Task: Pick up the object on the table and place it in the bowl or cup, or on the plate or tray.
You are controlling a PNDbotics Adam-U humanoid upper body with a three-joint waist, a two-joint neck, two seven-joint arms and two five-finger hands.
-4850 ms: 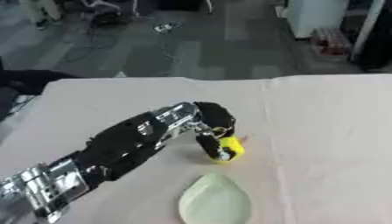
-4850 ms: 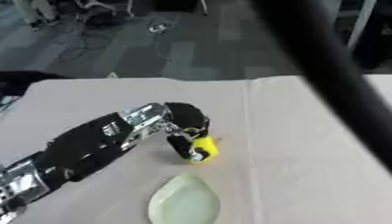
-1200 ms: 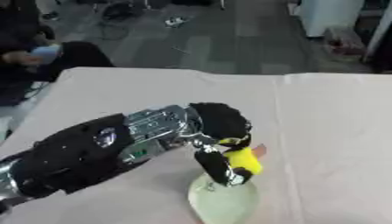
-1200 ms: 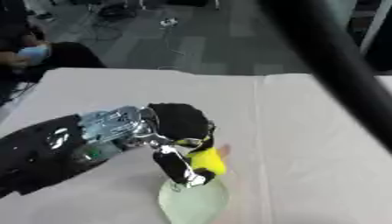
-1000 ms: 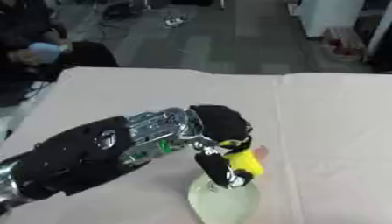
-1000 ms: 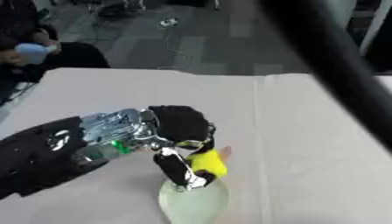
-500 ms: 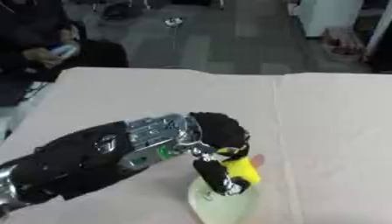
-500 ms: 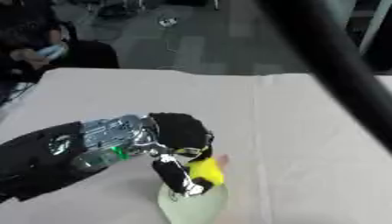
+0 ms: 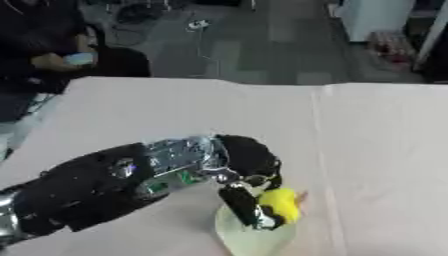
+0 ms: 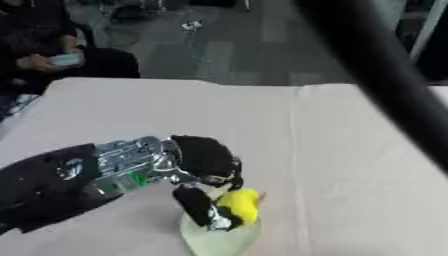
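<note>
My left hand (image 9: 248, 159) reaches in from the lower left to a small yellow object (image 9: 279, 204) with an orange tip. It is opening to let go of the object over a pale green plate (image 9: 248, 237) near the table's front edge. Whether the object touches the plate I cannot tell. One black finger (image 9: 241, 204) crosses in front of the object and hides part of it. My right hand shows in neither view.
A pale cloth with a seam (image 9: 320, 150) running front to back covers the table (image 9: 175, 115). A dark out-of-focus bar (image 10: 376, 75) crosses the right eye view diagonally at the right. A seated person is beyond the table's far left corner.
My left hand has carried the yellow object from beside the plate to over it and raised it. The camera has tilted, shifting the whole picture.
</note>
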